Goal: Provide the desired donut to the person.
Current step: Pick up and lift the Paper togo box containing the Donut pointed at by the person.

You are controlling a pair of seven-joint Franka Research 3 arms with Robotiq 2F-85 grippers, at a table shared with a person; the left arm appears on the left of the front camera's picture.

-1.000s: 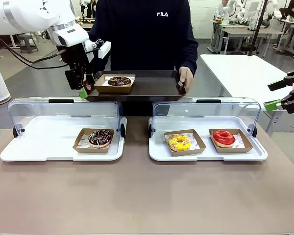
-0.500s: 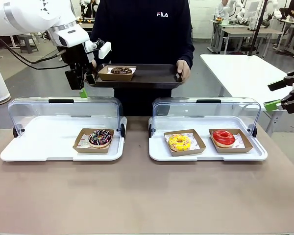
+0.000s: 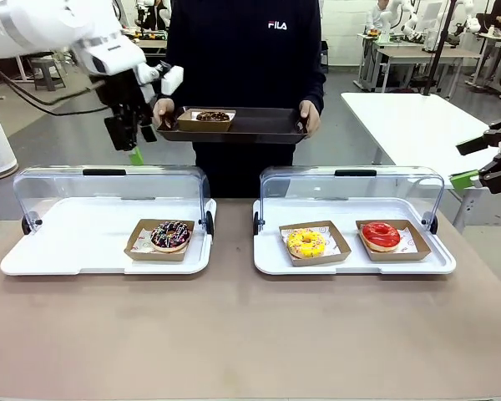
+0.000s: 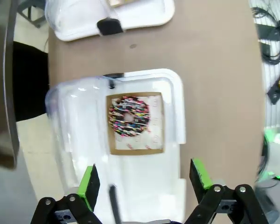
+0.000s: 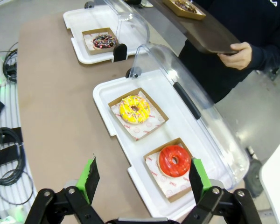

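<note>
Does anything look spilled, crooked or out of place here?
Nothing stands out. The sprinkled donut, yellow donut and red donut lie flat and whole; the chocolate donut sits level on the dark tray the person holds.

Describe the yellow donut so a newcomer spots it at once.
On the brown table, find the white tray on the robot's right, clear lid raised. Of its two boxed donuts, the yellow donut lies nearer the table's middle. Yellow icing with sprinkles marks it; the red donut beside it is plain.

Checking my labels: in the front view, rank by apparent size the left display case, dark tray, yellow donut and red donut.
1. left display case
2. dark tray, though it is farther off
3. yellow donut and red donut look alike
</note>
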